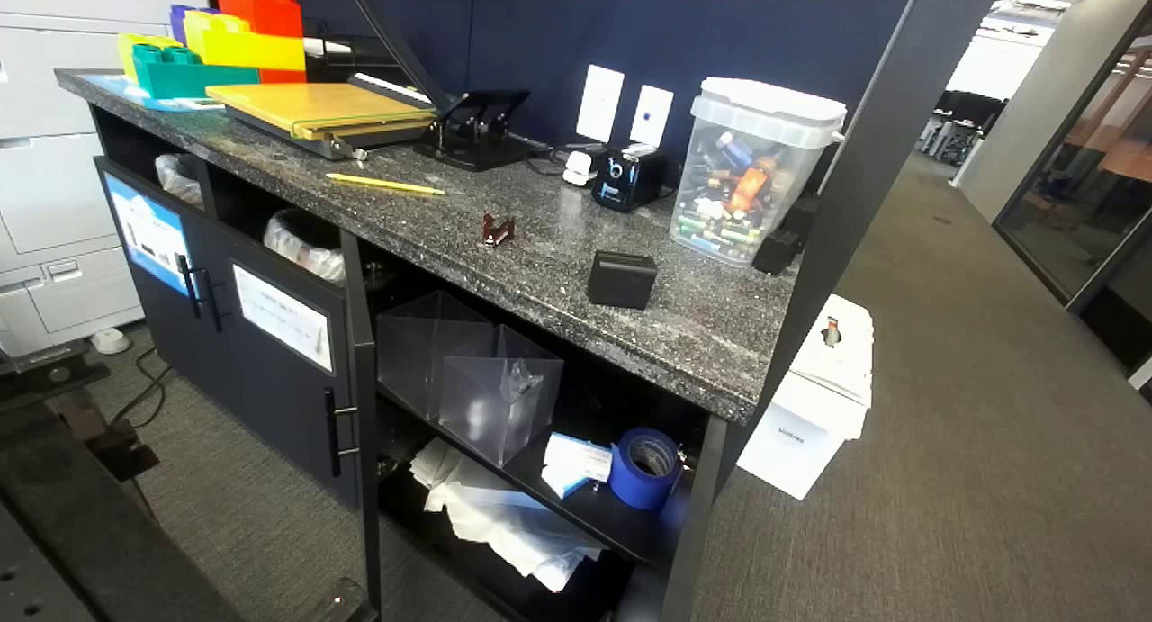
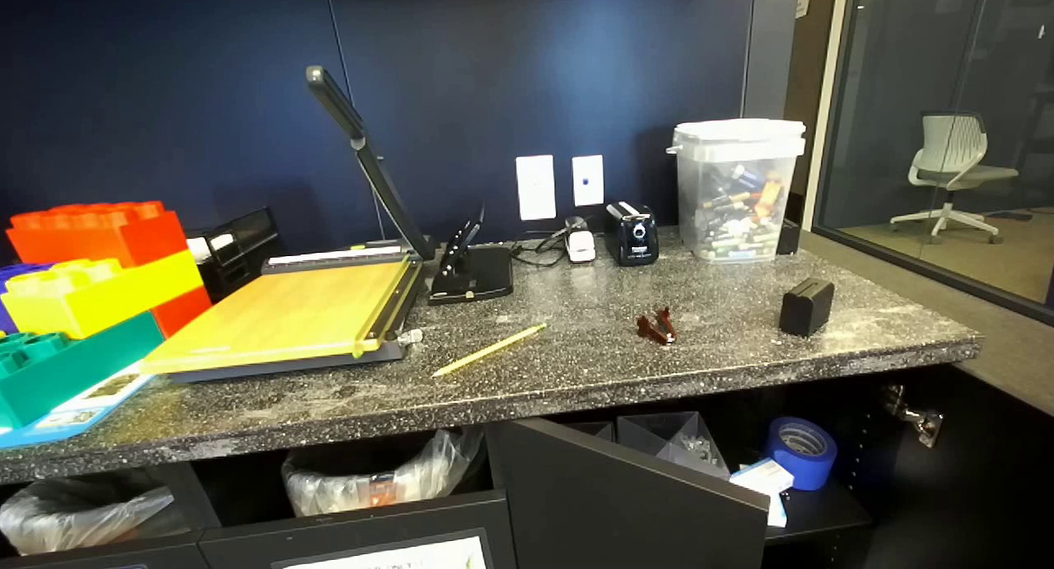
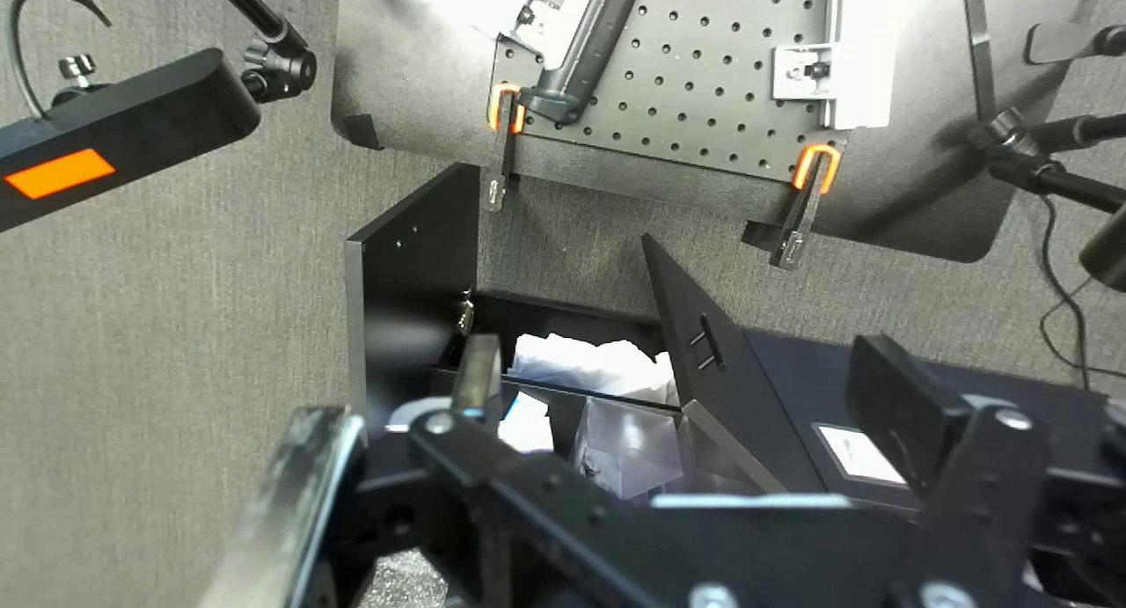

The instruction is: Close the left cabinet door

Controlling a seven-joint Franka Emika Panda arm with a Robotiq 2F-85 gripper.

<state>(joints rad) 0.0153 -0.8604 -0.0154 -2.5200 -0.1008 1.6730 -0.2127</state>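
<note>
The left cabinet door is a plain dark panel that stands partly open, angled out from the cabinet. In the exterior views its face shows in front of the shelves, and it also shows nearly edge-on. In the wrist view the left cabinet door carries a black bar handle on its outer face. My gripper is open and empty, with its fingers wide apart high above the cabinet. The door appears between the fingers in the wrist view but lies well below and is not touched. The gripper is out of both exterior views.
The right cabinet door stands wide open. Clear bins, blue tape and papers lie on the shelves. The countertop bears a paper cutter and a battery tub. Labelled fronts adjoin the door.
</note>
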